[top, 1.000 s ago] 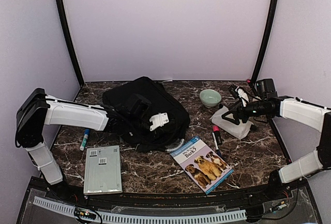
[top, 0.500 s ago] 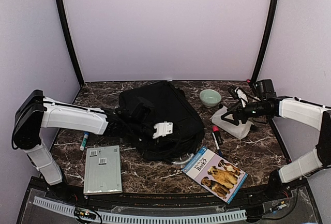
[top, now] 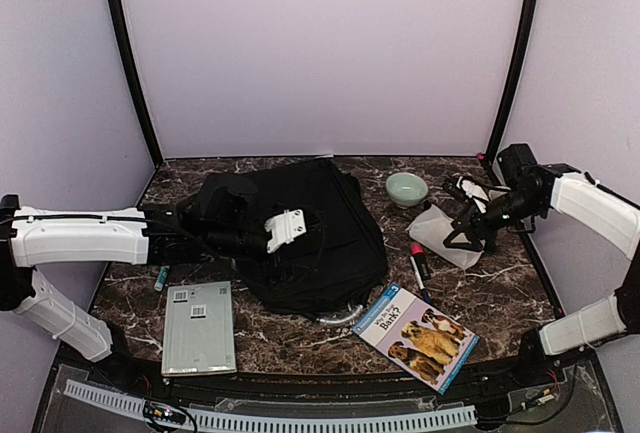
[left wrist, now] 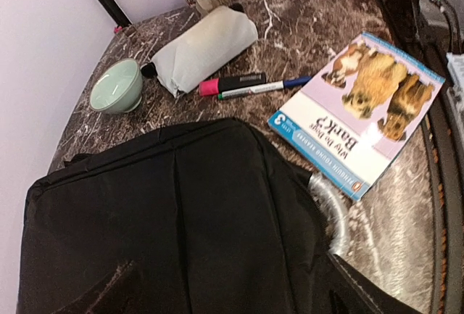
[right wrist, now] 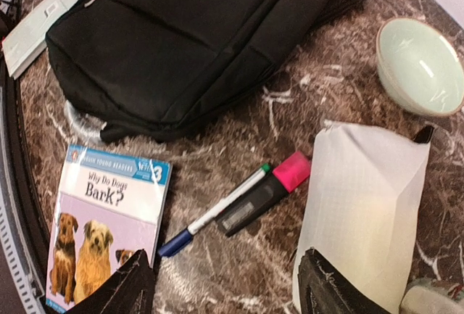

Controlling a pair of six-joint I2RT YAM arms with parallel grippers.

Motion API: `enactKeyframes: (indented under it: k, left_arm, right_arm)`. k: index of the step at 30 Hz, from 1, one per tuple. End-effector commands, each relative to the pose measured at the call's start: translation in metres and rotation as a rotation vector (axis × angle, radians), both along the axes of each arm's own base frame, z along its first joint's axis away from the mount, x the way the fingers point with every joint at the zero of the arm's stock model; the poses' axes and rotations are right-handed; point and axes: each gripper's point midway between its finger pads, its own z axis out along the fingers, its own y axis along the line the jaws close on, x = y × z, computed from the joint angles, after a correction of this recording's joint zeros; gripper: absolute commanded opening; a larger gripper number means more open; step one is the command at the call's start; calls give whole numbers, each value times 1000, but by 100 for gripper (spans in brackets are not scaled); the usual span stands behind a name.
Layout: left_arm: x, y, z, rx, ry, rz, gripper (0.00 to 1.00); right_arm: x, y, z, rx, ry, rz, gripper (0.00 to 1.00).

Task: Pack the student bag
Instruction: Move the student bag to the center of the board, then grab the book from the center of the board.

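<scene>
The student bag (top: 310, 253) lies flat mid-table (top: 500, 293), its long side roughly front to back, directly beneath the nearer left pincer (top: 290, 228), whose jaws look spread and empty, while the right pincer (top: 468, 225), also released, hovers well apart over the white pouch (top: 440, 238).

Black student bag (top: 335, 208) (brown marbled table (top: 500, 293))
</scene>
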Motion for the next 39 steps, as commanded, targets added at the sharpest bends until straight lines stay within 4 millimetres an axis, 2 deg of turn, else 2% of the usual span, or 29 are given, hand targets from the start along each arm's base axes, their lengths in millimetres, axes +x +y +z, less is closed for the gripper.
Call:
enactKeyframes:
  k: [1,5,8,11,16,21,26,29,33,39]
  left_arm:
    - [-16,6,46,-153,157,139,87]
    - [-49,-3,50,-199,293,96,83]
    - [-80,-15,41,-200,312,0,80]
    - [-106,-26,13,-126,332,-79,76]
    - [-129,-41,-37,-32,357,-148,76]
    - [-136,-52,-72,46,301,-200,76]
    - [-132,-59,-105,156,179,-241,70]
    - [-132,-67,-118,218,105,-282,63]
    - [-136,-80,-125,221,90,-337,53]
    - [-137,-89,-147,267,70,-388,43]
  right_arm:
    - [-42,-19,-20,-143,111,64,68]
    - [-64,-26,-32,-189,224,120,66]
    - [-74,-27,-41,-211,299,144,64]
    - [-83,-26,-50,-234,374,184,63]
    - [-87,-13,-69,-257,482,208,62]
    - [-96,-6,-98,-304,609,230,59]
    - [-109,-8,-118,-354,692,243,57]
    - [-115,-9,-122,-369,724,254,57]
    - [-117,-8,-125,-384,743,250,58]
    - [-126,-6,-144,-445,816,274,58]
